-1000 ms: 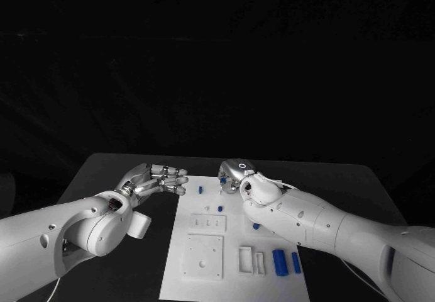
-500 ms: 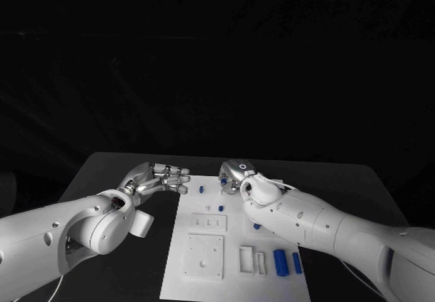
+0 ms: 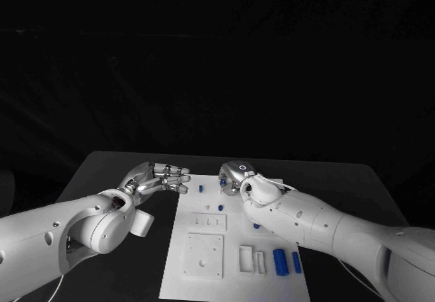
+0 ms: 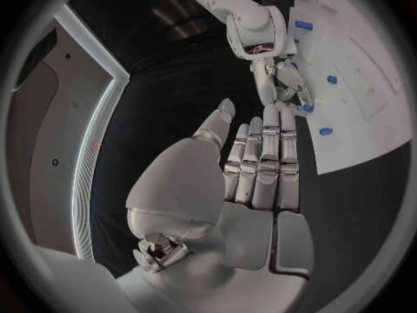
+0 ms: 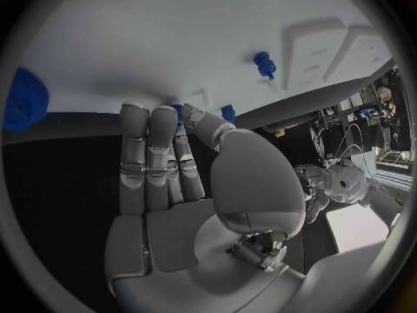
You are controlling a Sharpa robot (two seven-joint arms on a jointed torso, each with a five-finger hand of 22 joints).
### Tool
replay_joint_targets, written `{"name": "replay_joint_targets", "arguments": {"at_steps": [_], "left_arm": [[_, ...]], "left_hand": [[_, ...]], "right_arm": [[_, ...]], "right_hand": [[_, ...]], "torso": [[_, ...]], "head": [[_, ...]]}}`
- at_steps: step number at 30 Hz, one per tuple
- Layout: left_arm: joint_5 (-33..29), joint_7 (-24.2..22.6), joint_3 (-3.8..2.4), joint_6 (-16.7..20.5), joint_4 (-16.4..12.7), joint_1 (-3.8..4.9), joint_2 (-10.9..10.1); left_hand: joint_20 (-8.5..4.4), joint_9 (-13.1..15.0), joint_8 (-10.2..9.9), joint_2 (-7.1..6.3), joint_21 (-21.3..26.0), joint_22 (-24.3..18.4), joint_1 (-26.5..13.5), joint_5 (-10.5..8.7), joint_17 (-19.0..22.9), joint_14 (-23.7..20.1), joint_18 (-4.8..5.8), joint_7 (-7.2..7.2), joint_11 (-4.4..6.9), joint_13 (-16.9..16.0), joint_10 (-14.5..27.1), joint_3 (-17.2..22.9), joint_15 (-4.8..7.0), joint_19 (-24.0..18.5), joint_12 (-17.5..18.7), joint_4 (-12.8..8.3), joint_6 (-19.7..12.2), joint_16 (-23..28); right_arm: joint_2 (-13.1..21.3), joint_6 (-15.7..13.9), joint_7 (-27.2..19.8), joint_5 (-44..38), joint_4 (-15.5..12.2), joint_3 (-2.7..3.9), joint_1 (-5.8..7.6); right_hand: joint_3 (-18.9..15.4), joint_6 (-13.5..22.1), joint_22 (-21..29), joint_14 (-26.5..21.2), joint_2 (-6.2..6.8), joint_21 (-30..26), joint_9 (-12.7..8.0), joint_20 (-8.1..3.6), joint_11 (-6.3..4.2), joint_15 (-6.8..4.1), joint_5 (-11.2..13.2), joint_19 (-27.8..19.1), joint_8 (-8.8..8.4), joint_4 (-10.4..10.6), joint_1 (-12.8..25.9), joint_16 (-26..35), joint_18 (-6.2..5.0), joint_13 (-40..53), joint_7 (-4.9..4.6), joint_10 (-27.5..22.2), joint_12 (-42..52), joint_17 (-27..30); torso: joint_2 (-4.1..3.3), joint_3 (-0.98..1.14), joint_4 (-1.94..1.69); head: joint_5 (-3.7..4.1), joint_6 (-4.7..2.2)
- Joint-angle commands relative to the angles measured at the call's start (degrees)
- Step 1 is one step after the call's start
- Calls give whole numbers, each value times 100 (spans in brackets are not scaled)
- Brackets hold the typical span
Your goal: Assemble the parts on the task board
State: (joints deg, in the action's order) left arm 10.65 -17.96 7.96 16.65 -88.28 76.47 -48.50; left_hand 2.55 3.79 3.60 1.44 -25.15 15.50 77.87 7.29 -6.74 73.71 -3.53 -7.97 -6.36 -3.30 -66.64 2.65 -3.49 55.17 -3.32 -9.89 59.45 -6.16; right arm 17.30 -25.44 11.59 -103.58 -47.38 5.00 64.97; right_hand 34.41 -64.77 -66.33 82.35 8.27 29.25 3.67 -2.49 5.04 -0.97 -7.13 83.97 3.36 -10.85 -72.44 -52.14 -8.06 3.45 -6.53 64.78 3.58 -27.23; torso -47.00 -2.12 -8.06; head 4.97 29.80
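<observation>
The white task board [image 3: 204, 255] lies lengthwise in the middle of the table. My right hand [image 3: 237, 179] is low over its far end, thumb and a fingertip opening around a small blue part [image 3: 223, 182], also seen as the small blue part [image 4: 306, 108] from the left wrist. My left hand [image 3: 163, 179] hovers at the board's far left corner with its fingers [image 4: 265, 163] straight and side by side, thumb apart, holding nothing. Other blue parts are on the board: one [image 3: 200, 189] near the left hand and a peg [image 3: 220, 207] further in.
Two long blue parts [image 3: 279, 261] lie side by side near the board's near right corner, next to raised white blocks [image 3: 246, 259]. A blue toothed part [image 5: 21, 97] sits on the board beside my right hand. Black table [image 3: 109, 170] surrounds the board.
My left hand has stayed at the board's far corner. The right hand stays at the same spot by the part.
</observation>
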Motion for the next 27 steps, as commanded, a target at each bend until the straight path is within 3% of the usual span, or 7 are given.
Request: {"name": "replay_joint_targets", "arguments": {"at_steps": [1,8,16,19,24,25,27], "left_arm": [[14,-31,-6,-69,-16,8,4],[14,-28,-6,-62,-24,8,-12],[14,-26,-6,-36,-52,10,-86],[14,-24,-6,-29,-68,12,-115],[12,-24,-6,-24,-80,15,-157],[11,-23,-6,-24,-78,15,-161],[9,-23,-6,-25,-72,15,-171]], "left_hand": [[13,6,-1,47,-39,-8,-14,15,-7,21,28,-12,0,-8,36,-36,-26,-35,-4,-6,-34,-24],[16,6,-1,55,-44,-15,-11,15,-5,18,26,-14,-3,-8,46,-54,-29,-39,-5,-10,-40,-24],[17,7,0,52,-44,-17,-8,15,-4,17,26,-15,-7,-8,60,-58,-30,-41,-4,-13,-42,-23],[17,7,0,52,-44,-17,-8,15,-4,17,26,-15,-7,-8,60,-58,-30,-41,-4,-13,-42,-23],[17,7,0,52,-44,-17,-8,15,-4,17,26,-15,-7,-8,60,-58,-30,-41,-4,-13,-42,-23],[18,7,0,50,-45,-19,-2,16,-3,15,25,-15,-8,-8,62,-61,-31,-43,-4,-19,-41,-22],[18,7,0,48,-46,-20,3,17,-2,13,25,-15,-9,-8,63,-63,-32,-45,-5,-24,-40,-21]], "right_arm": [[-3,71,-123,154,9,-6,-4],[94,-82,-121,202,-131,-9,-3],[644,-170,-4,230,-790,31,32],[910,-147,44,259,-1065,121,50],[1452,64,94,412,-1547,387,68],[1532,135,99,435,-1607,425,69],[1691,308,105,482,-1705,498,71]], "right_hand": [[-156,143,50,15,84,-91,-1,80,62,65,-14,97,23,11,-45,33,-134,-17,22,-281,-21,26],[-472,309,150,1,140,-342,-7,120,106,78,-30,171,18,76,-197,33,-229,-17,70,-432,-24,91],[-647,328,203,-2,223,-508,-8,115,108,68,8,204,18,187,-249,49,-249,-17,95,-441,-25,137],[-626,315,195,0,240,-507,-8,102,73,48,15,212,18,236,-229,48,-232,-18,75,-286,-28,140],[-345,331,146,16,339,-455,-5,6,-101,-62,-59,216,23,302,-83,51,-132,-6,32,376,-28,136],[-342,342,115,21,351,-399,-4,-27,-162,-96,-110,223,22,317,-72,46,-105,6,28,604,-13,127],[-566,318,-39,33,345,-69,0,-161,-493,-303,-290,254,30,313,-114,14,-14,167,117,1490,269,90]], "torso": [[2,-4,5],[-5,5,14],[-10,25,64],[-7,45,100],[0,66,151],[2,76,168],[5,85,189]], "head": [[-8,-5],[-20,-12],[-40,-62],[-56,-92],[-70,-123],[-77,-127],[-81,-139]]}}
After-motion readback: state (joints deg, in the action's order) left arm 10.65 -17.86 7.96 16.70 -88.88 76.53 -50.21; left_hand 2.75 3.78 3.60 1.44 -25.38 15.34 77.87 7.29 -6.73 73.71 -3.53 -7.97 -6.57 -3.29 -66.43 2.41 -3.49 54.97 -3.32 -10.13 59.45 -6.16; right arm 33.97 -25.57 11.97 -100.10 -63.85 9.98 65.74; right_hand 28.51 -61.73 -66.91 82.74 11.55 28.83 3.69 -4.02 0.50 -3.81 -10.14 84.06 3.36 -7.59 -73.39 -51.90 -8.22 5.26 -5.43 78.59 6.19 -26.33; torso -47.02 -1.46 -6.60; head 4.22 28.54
